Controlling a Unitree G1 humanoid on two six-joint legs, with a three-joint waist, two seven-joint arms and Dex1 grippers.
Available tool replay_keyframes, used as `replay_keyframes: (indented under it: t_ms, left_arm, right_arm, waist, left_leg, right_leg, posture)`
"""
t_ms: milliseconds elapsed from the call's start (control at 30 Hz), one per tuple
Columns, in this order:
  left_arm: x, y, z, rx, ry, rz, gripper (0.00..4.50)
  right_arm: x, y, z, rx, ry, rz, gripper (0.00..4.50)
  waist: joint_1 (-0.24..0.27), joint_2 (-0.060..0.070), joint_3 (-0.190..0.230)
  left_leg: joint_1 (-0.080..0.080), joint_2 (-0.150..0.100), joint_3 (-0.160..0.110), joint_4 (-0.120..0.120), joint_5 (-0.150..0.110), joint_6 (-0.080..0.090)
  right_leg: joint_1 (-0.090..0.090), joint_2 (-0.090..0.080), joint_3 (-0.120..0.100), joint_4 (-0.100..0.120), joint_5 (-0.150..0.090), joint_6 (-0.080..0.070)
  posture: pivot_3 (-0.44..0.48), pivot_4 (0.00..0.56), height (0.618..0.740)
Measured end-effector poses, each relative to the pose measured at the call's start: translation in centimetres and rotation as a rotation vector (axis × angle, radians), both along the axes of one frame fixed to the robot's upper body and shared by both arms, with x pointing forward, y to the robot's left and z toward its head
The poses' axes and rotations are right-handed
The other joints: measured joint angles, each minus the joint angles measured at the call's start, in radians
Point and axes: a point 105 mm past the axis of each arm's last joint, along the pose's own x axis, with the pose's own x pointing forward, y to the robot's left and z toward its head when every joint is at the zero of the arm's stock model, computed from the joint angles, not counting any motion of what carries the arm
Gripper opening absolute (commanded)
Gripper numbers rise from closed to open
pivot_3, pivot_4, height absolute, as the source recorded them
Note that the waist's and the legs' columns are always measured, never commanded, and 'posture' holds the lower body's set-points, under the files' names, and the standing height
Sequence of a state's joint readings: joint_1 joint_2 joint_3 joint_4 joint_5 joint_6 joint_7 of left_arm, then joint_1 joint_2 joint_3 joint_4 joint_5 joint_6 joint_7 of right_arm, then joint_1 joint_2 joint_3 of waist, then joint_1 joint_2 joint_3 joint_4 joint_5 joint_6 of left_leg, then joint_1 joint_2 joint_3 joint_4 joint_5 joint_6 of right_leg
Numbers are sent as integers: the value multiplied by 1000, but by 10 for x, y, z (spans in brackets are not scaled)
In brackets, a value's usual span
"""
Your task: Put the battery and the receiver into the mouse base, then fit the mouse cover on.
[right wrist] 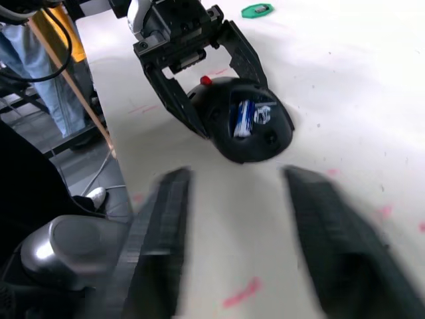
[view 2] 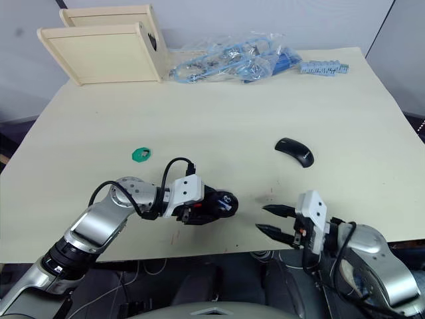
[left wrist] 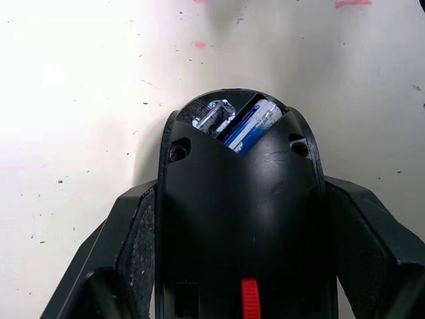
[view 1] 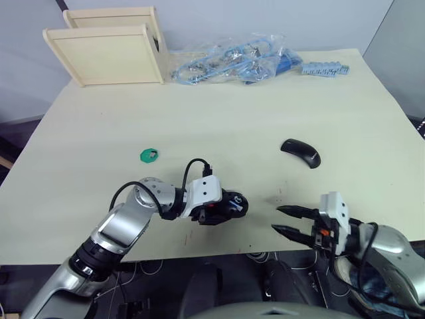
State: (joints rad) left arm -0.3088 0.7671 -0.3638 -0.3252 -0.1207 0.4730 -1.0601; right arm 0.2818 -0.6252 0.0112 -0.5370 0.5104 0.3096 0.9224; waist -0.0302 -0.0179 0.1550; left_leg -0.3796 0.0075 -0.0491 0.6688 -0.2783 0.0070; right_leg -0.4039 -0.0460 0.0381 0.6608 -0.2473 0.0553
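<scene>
left gripper (view 1: 234, 205) clamps the mouse base (view 1: 226, 205) at the table's (view 1: 219, 119) near edge | wrist views reveal battery (left wrist: 251, 125) seated lengthwise inside beside a silver part | right gripper (view 1: 284, 220) spread, empty | mouse cover (view 1: 301, 152) lies apart, slanting

Mouse base (left wrist: 239, 219): you see its front cut off by the frame edge.
Right gripper fingers (right wrist: 159, 232): blurred for you.
Battery (right wrist: 242, 118): partly sunk in the recess.
</scene>
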Motion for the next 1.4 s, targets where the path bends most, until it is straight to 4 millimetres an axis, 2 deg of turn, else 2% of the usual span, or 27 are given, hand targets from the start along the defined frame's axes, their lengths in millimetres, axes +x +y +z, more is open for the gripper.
replay_keyframes:
  t_ms: [33,67,267,667,833,900,967,1233,1400]
  left_arm:
    - [0,0,0,0,0,1,2952]
    - [0,0,0,0,0,1,2952]
    - [0,0,-1,-6,-3,-2,2952]
    - [3,2,-4,-22,-12,-19,2952]
    - [4,1,-5,-33,-14,-24,2952]
    - [3,1,-7,-47,-2,-13,4106]
    - [4,5,-8,-75,24,26,4400]
    - [-4,12,0,-178,74,66,4400]
    - [-7,45,33,-302,20,163,4400]
  right_arm:
    - [-2,-3,-1,-1,3,-14,4402]
    - [-3,-7,-2,-4,5,-33,4486]
    - [-12,-23,2,-18,-15,-94,4486]
    - [-17,-60,13,-56,-48,-160,4486]
    - [-19,-59,14,-48,-48,-138,4486]
    - [-20,-58,15,-44,-55,-118,4500]
    - [-20,-57,17,-42,-66,-108,4500]
    - [-14,-50,23,-24,-108,-68,4500]
    - [-7,-42,28,30,-142,-55,4500]
  waist:
    - [0,0,0]
    - [-1,0,0]
    - [1,0,0]
    - [4,1,-1]
    - [10,3,-2]
    - [11,3,-2]
    - [12,3,-2]
    - [17,2,0]
    - [16,2,2]
  left_leg:
    - [0,0,0,0,0,0]
    - [0,0,0,0,0,0]
    - [0,0,0,0,0,0]
    - [1,0,1,0,0,0]
    - [1,0,2,0,0,0]
    - [1,0,2,0,0,0]
    - [0,0,2,0,0,0]
    - [0,0,1,0,0,0]
    - [0,1,1,0,0,0]
  right_leg:
    - [0,0,0,0,0,0]
    - [0,0,1,0,0,0]
    - [0,0,0,0,0,0]
    - [0,0,1,0,0,0]
    - [0,0,1,0,0,0]
    - [0,0,2,0,0,0]
    - [0,0,1,0,0,0]
    - [0,0,0,0,0,0]
    - [0,-1,0,0,0,0]
  posture:
    - [0,150,740]
    - [0,150,740]
    - [0,150,740]
    - [0,150,740]
    - [0,150,740]
    - [0,150,740]
    - [0,150,740]
    - [0,150,740]
    - [0,150,740]
